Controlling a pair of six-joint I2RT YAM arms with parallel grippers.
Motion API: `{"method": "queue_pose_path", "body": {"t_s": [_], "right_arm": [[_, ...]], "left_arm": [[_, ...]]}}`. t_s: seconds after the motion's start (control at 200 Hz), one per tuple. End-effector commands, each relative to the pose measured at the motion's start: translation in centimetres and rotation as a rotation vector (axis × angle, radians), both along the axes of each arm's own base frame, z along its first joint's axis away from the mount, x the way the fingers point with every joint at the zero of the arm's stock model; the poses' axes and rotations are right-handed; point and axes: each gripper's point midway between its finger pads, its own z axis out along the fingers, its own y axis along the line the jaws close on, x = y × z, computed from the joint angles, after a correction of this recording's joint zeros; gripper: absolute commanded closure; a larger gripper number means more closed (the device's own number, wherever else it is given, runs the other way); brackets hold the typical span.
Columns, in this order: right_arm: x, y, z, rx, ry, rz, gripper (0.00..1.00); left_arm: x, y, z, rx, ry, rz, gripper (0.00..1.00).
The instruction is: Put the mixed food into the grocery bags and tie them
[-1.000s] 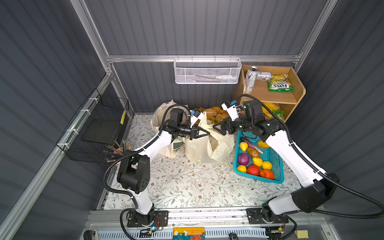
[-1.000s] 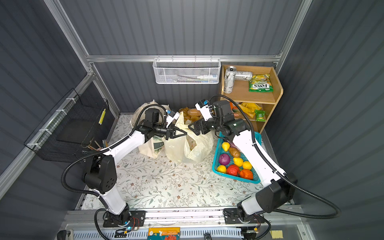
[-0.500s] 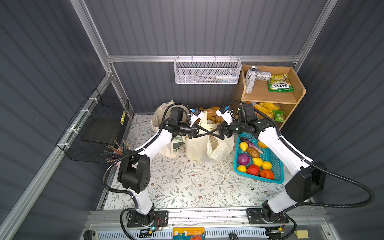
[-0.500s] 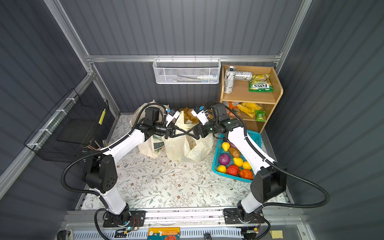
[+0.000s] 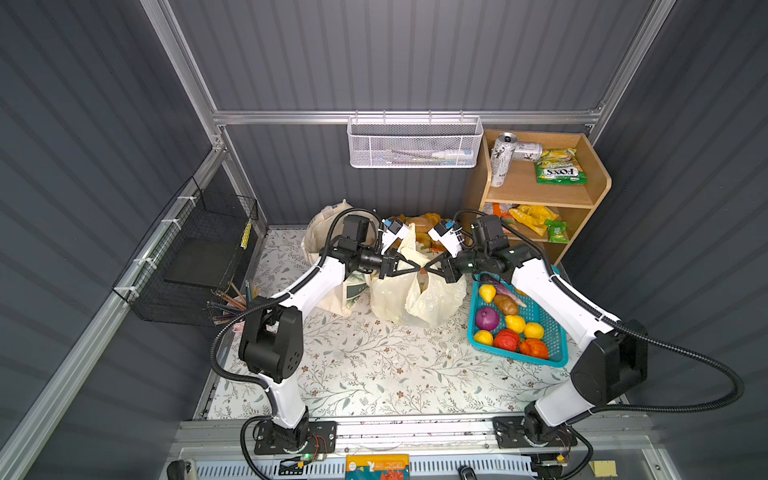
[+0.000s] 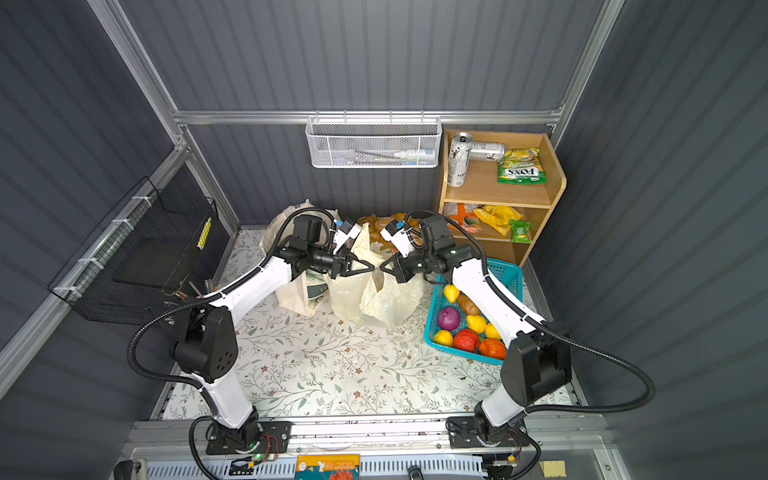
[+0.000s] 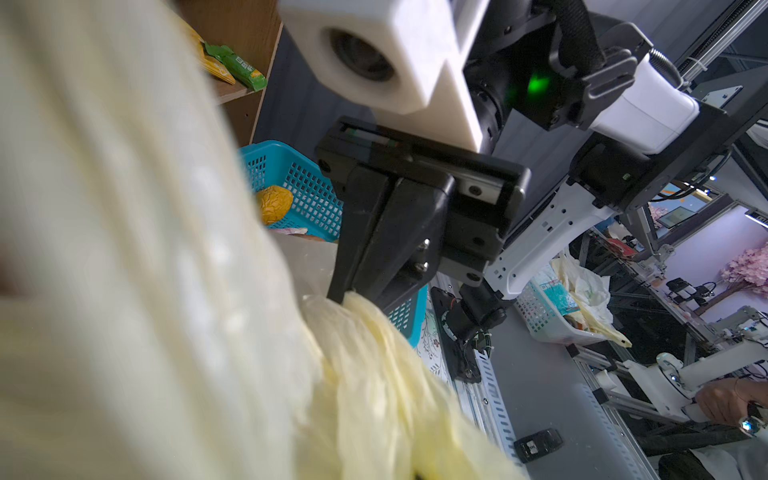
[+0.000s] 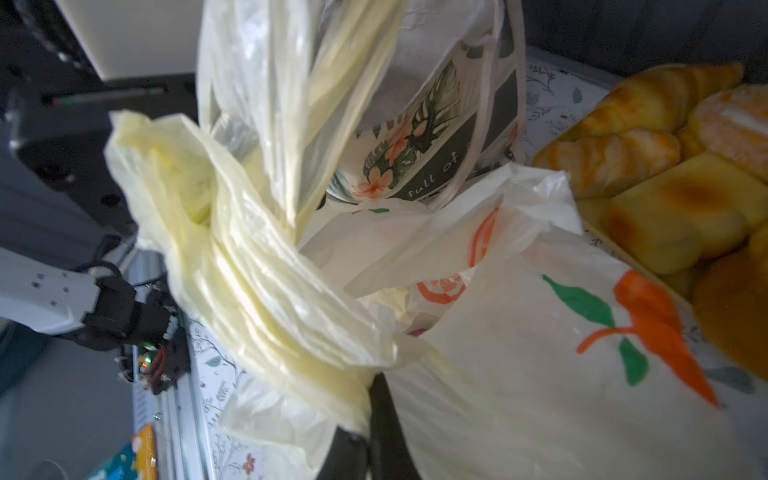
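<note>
The cream-yellow plastic grocery bag (image 5: 409,297) (image 6: 365,299) stands at the back middle of the table. Over its mouth my two grippers meet tip to tip. My left gripper (image 5: 414,269) (image 6: 371,266) is shut on one twisted handle. My right gripper (image 5: 430,270) (image 6: 383,266) (image 8: 368,386) is shut on the other handle (image 8: 257,282), and the left wrist view shows its fingertips (image 7: 347,291) pinching the yellow film. The beige canvas tote (image 5: 328,232) (image 8: 419,137) stands just left of the plastic bag. A purple onion (image 5: 486,319) lies among several toy fruits. Bag film hides my left jaws in the left wrist view.
The turquoise basket (image 5: 557,345) of toy produce sits under my right arm. A tray of breads (image 5: 419,220) (image 8: 665,174) lies behind the bags, and the plastic bag (image 8: 582,332) has a carrot print. A wooden shelf (image 5: 540,195) stands back right, a black wire basket (image 5: 199,257) hangs left.
My right gripper has come down at the bag's mouth and has shut on a handle. The left gripper has held its place, still shut.
</note>
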Motion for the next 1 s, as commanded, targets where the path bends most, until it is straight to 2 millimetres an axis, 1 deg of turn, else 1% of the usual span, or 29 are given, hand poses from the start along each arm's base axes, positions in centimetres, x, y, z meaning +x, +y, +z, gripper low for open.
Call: {"method": "queue_pose_path", "body": {"t_s": [0.0, 0.16, 0.245, 0.365, 0.41, 0.495, 0.515, 0.525, 0.535, 0.63, 0.755, 0.805, 0.835, 0.86, 0.966, 0.996], "right_arm": [[0.2, -0.3, 0.9, 0.004, -0.04, -0.037, 1.0], [0.8, -1.3, 0.1, -0.055, -0.037, -0.108, 1.0], [0.9, -1.7, -0.6, -0.085, -0.032, -0.133, 1.0], [0.8, -1.9, -1.1, -0.102, -0.028, -0.146, 1.0], [0.8, -1.9, -1.1, -0.107, -0.027, -0.146, 1.0], [0.7, -1.8, -1.1, -0.113, -0.03, -0.147, 1.0], [0.7, -1.9, -1.1, -0.115, -0.03, -0.151, 1.0], [0.7, -1.9, -1.1, -0.116, -0.031, -0.151, 1.0], [0.7, -1.9, -1.0, -0.116, -0.032, -0.153, 1.0], [0.7, -2.2, -1.1, -0.125, -0.034, -0.171, 1.0], [0.8, -2.6, -0.6, -0.13, -0.047, -0.206, 1.0], [0.8, -2.6, -0.2, -0.131, -0.057, -0.216, 1.0], [0.7, -2.5, -0.1, -0.134, -0.063, -0.219, 1.0], [0.7, -2.4, 0.0, -0.138, -0.068, -0.217, 1.0], [0.3, -1.5, -0.1, -0.155, -0.071, -0.194, 1.0], [0.6, -1.7, -0.4, -0.186, -0.076, -0.212, 1.0]], "left_arm": [[-0.7, 0.1, 1.6, -0.023, -0.038, -0.021, 0.96], [-1.0, 0.5, 2.4, -0.026, -0.078, 0.011, 0.88], [-1.0, 0.6, 2.6, -0.027, -0.078, 0.015, 0.86], [-1.0, 0.8, 2.7, -0.029, -0.083, 0.022, 0.78], [-1.0, 0.8, 2.8, -0.034, -0.084, 0.025, 0.77], [-0.7, 0.7, 3.3, -0.038, -0.096, 0.043, 0.72], [-0.6, 0.7, 3.2, -0.036, -0.098, 0.049, 0.72], [-0.8, 0.8, 2.3, -0.024, -0.075, 0.05, 0.72], [-0.8, 0.8, 2.1, -0.021, -0.068, 0.051, 0.71], [-0.5, 0.9, 1.6, -0.006, -0.062, 0.076, 0.71], [-0.3, 1.1, 1.5, 0.005, -0.077, 0.108, 0.69], [-0.2, 1.1, 1.6, 0.007, -0.083, 0.124, 0.66], [-0.2, 1.2, 1.7, 0.004, -0.087, 0.132, 0.61], [-0.1, 1.2, 1.8, 0.003, -0.089, 0.139, 0.59], [-0.2, 1.2, 2.0, -0.008, -0.093, 0.137, 0.6], [-0.2, 1.2, 1.9, -0.006, -0.088, 0.138, 0.6]]}}
